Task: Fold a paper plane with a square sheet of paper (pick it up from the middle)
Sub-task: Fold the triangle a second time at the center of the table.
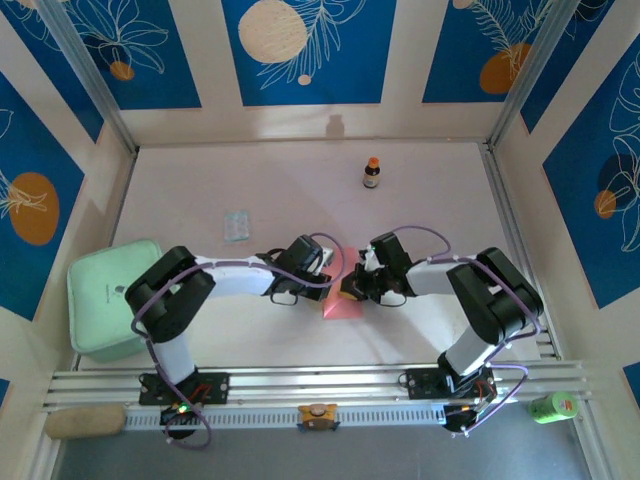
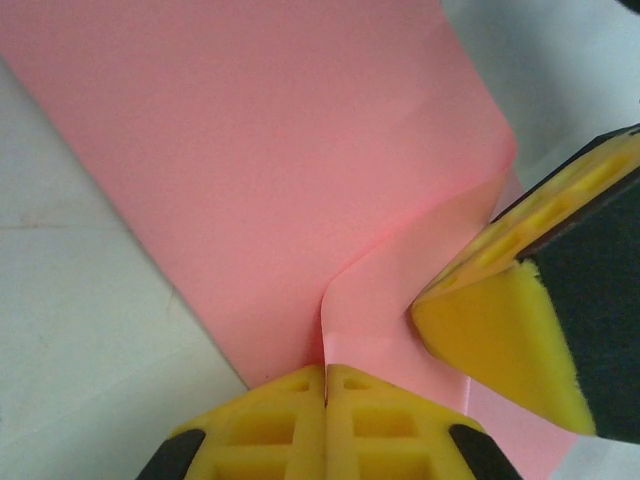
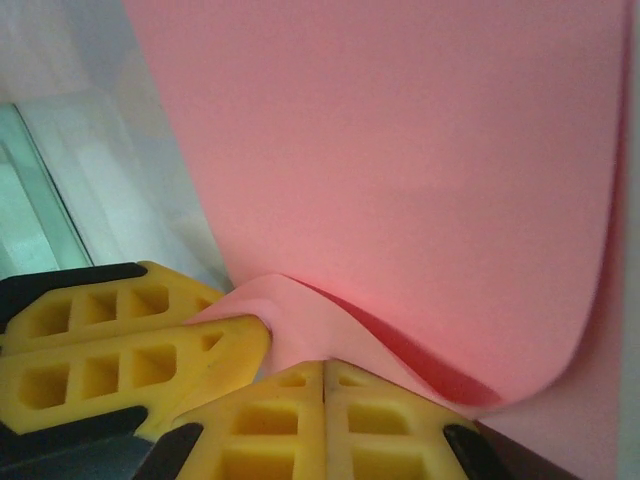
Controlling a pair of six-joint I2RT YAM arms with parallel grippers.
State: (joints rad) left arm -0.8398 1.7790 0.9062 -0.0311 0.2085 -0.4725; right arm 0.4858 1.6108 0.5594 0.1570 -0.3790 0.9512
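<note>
The square sheet of paper (image 1: 340,304) is salmon pink and lies at the middle of the table, between the two arms. My left gripper (image 1: 330,278) and my right gripper (image 1: 352,288) meet over its middle. In the left wrist view my left gripper (image 2: 326,372) is shut on a raised fold of the sheet (image 2: 280,170), and the right gripper's yellow fingers (image 2: 500,330) press in from the right. In the right wrist view my right gripper (image 3: 324,368) is shut on a lifted, curling flap of the sheet (image 3: 400,150), with the left gripper's fingers (image 3: 130,345) close at the left.
A small brown bottle (image 1: 371,173) stands at the back. A pale bluish packet (image 1: 236,225) lies left of centre. A mint-green box (image 1: 110,300) sits at the left edge. A metal rail (image 1: 320,382) runs along the front, with a green can (image 1: 553,405) at its right.
</note>
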